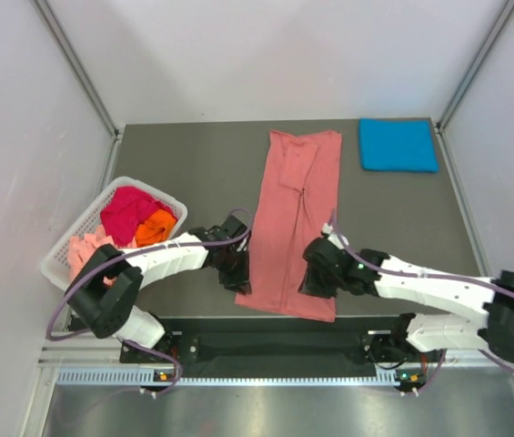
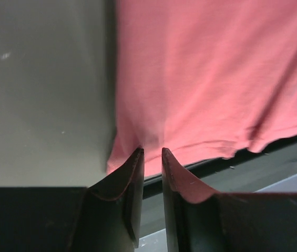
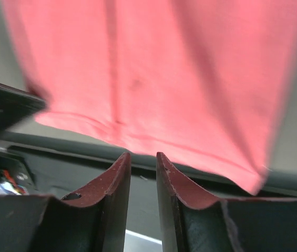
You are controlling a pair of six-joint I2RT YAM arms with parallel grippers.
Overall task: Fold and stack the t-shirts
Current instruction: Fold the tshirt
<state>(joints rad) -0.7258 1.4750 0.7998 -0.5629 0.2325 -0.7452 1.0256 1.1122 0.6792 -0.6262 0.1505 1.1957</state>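
A salmon-pink t-shirt [image 1: 295, 218], folded lengthwise into a long strip, lies down the middle of the table. Its near hem reaches the front edge. My left gripper [image 1: 236, 273] is at the hem's near left corner. In the left wrist view its jaws [image 2: 151, 152] stand narrowly open, with the tips touching the hem [image 2: 201, 144] and nothing between them. My right gripper [image 1: 316, 278] is well left of the near right corner. Its jaws [image 3: 143, 155] are also narrowly open, just short of the hem [image 3: 153, 142]. A bright blue t-shirt [image 1: 398, 146] lies folded at the back right.
A white slatted basket [image 1: 64, 248] stands at the left, beside the left arm. It holds magenta [image 1: 129, 211], orange [image 1: 155, 228] and pale pink [image 1: 84, 250] shirts. The table's dark front rail [image 3: 85, 149] runs just under both grippers. White walls close in both sides.
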